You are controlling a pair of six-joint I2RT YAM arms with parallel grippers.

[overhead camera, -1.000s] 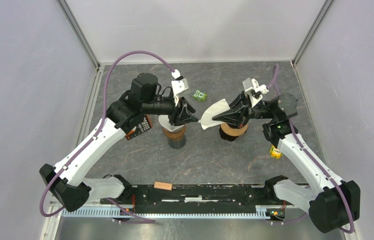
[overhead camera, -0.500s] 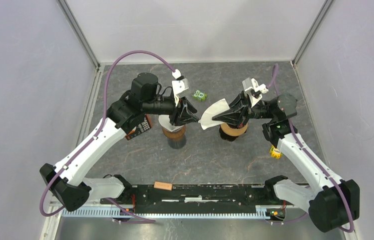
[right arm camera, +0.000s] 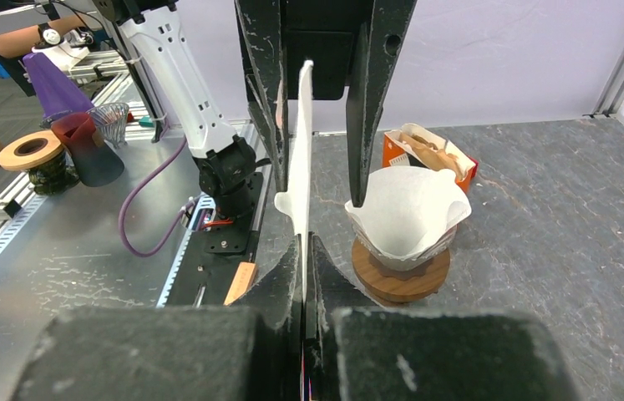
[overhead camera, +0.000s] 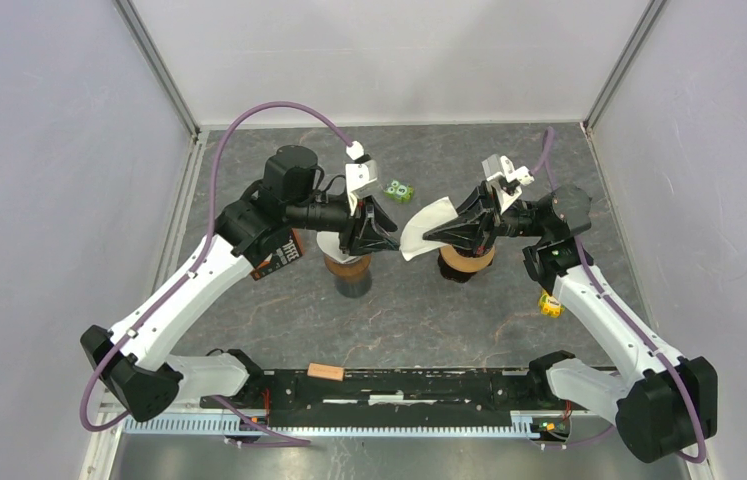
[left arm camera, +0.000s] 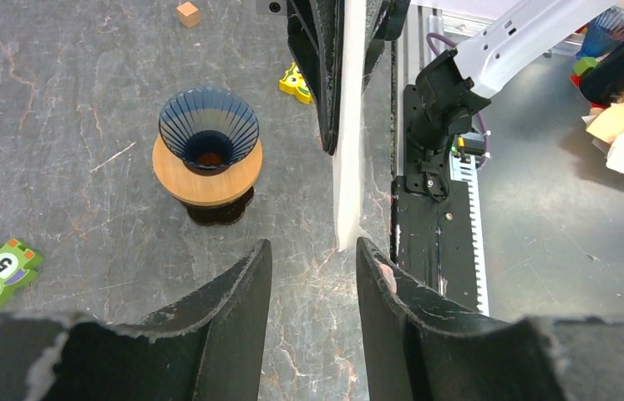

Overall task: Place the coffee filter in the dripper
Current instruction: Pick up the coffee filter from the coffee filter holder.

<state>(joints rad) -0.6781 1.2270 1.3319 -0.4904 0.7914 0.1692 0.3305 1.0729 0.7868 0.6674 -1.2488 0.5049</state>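
My right gripper (right arm camera: 302, 244) is shut on a flat white coffee filter (overhead camera: 427, 226) and holds it upright in the air between two drippers. The filter shows edge-on in the left wrist view (left arm camera: 348, 134) and in the right wrist view (right arm camera: 301, 142). My left gripper (left arm camera: 310, 251) is open, its fingers (right arm camera: 375, 83) standing on either side of the filter's free edge without touching it. An empty blue dripper (left arm camera: 208, 135) on a wooden base stands under the right gripper (overhead camera: 441, 236). A second dripper (right arm camera: 407, 219) holds an opened filter.
An orange filter box (right arm camera: 425, 154) lies to the left of the left dripper. A green number block (overhead camera: 398, 190) lies at the back. A yellow toy (overhead camera: 550, 305) lies by the right arm. A small wooden block (overhead camera: 326, 372) sits on the front rail.
My left gripper has edged slightly right towards the held filter. The right gripper and the filter have barely moved.
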